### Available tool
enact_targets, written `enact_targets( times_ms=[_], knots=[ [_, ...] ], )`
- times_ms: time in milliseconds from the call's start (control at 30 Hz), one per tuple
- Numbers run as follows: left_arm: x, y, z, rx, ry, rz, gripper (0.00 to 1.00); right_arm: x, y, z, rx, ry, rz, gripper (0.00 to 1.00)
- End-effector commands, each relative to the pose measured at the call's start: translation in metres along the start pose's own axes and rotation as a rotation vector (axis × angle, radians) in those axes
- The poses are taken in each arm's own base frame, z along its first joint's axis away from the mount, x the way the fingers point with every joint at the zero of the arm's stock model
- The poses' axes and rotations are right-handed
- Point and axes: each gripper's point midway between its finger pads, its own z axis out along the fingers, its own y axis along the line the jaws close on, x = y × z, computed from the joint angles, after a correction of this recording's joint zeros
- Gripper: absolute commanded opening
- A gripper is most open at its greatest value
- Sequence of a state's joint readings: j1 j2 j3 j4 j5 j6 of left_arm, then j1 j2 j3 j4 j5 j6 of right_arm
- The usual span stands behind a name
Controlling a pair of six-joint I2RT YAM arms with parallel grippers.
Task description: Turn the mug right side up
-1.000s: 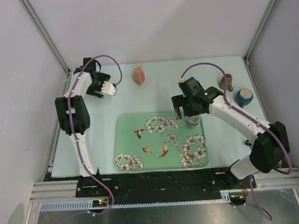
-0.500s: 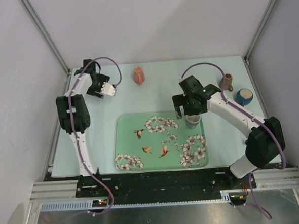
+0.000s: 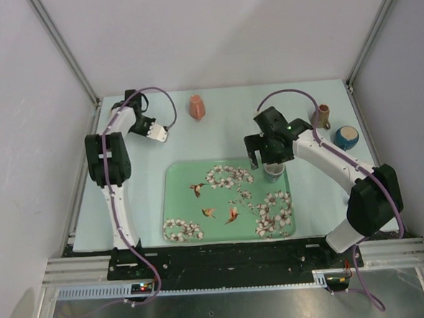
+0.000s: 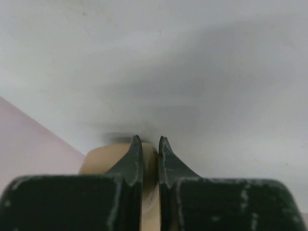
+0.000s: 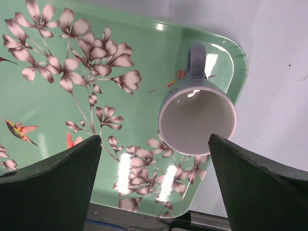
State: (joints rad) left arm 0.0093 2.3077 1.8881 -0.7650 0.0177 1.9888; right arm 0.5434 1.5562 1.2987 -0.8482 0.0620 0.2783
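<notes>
At the tray corner, close to its rim, the mug (mouth up) sits under right gripper, spread wide.

The tray is smooth, glossy green with bright highlights, and the mug looks like glazed ceramic, shiny inside. The desk is matt and pale. The fingers of the right end effector look like dark matt plastic, as does the left end effector, which is scuffed pale near its base.
</notes>
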Motion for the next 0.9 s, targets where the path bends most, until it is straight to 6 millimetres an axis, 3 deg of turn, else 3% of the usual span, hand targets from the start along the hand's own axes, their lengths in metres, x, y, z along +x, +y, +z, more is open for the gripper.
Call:
enact_targets(
  times_ms=[0, 200, 433, 533, 700, 867],
  knots=[
    [-0.005, 0.037, -0.027, -0.096, -0.020, 0.364, 0.01, -0.017, 0.003, -0.012, -0.019, -0.048, -0.004, 0.99],
    [-0.027, 0.090, -0.090, -0.343, -0.119, 0.131, 0.00, -0.031, 0.004, -0.037, -0.032, -0.122, 0.001, 0.99],
    [-0.054, 0.104, -0.144, -0.443, -0.249, -0.135, 0.00, -0.045, 0.014, -0.064, -0.098, -0.213, 0.012, 0.99],
    [-0.078, 0.109, -0.170, -0.474, -0.367, -0.285, 0.00, -0.057, 0.039, -0.076, -0.213, -0.273, 0.008, 0.99],
    [-0.112, 0.117, -0.213, -0.499, -0.496, -0.481, 0.00, -0.089, 0.097, -0.093, -0.458, -0.396, -0.009, 0.99],
    [-0.133, 0.103, -0.221, -0.452, -0.560, -0.602, 0.00, -0.114, 0.136, -0.081, -0.602, -0.444, 0.001, 0.99]
  ],
)
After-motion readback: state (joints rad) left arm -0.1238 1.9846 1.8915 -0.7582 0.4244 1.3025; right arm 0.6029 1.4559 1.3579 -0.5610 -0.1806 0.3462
